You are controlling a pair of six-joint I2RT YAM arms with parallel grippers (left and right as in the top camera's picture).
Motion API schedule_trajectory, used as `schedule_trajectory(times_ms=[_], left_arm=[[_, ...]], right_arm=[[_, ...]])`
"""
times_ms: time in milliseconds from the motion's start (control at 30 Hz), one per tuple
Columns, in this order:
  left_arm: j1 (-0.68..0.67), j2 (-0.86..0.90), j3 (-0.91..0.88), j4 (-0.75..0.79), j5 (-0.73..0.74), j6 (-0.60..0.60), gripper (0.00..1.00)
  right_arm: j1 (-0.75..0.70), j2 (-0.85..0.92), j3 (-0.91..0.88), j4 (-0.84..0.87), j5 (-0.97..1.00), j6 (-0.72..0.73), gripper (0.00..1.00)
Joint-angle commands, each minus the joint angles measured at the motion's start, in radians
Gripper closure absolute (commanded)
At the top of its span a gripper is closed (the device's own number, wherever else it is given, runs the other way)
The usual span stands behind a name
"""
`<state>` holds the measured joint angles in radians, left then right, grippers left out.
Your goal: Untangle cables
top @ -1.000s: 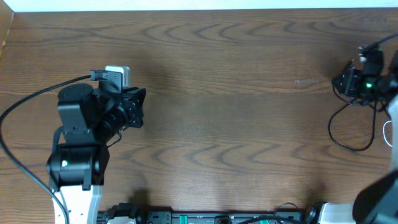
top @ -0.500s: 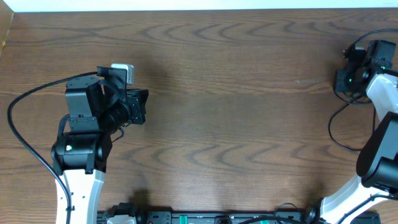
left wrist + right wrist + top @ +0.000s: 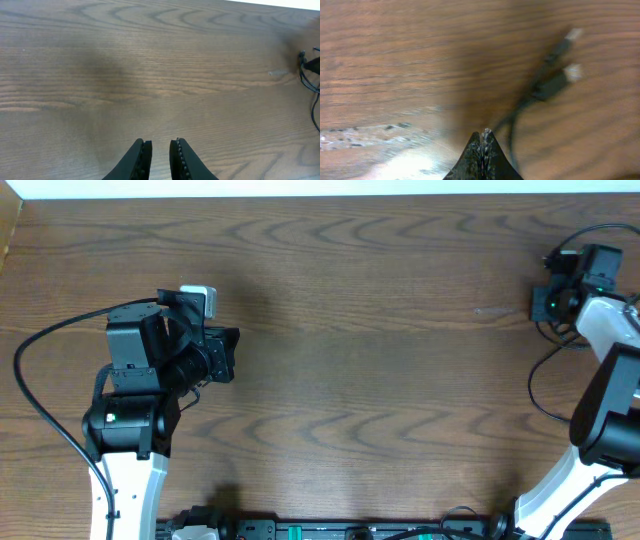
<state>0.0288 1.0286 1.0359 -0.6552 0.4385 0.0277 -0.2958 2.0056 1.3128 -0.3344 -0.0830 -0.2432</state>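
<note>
Left arm [image 3: 125,470]: white lower link, black joints above it, small green light [image 3: 109,417]; thick black lead [image 3: 17,370] loops left of it; left gripper [image 3: 160,143]: black, ridged inner faces.

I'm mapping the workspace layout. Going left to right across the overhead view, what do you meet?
left arm's base → left gripper → bare stretch of table → black cable loop. The right gripper overlaps that loop, so it is left out.

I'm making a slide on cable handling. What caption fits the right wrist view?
Right end effector, shut, near blurred black cables with two light plug tips, on a wooden table.
</note>
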Motion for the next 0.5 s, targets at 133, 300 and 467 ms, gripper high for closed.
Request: schedule_trajectory(times_ms=[133, 300, 467], left_arm=[[-0.002, 0.023, 0.024, -0.018, -0.006, 0.018, 0.81], [-0.002, 0.026, 0.023, -0.021, -0.006, 0.017, 0.81], [-0.002, 0.026, 0.023, -0.022, -0.006, 0.017, 0.81]], right_arm=[[0.028, 0.032, 0.000, 0.018, -0.028, -0.008, 0.99], [0.024, 0.068, 0.000, 0.015, -0.016, -0.008, 0.99], [0.024, 0.129, 0.000, 0.009, 0.000, -0.005, 0.99]])
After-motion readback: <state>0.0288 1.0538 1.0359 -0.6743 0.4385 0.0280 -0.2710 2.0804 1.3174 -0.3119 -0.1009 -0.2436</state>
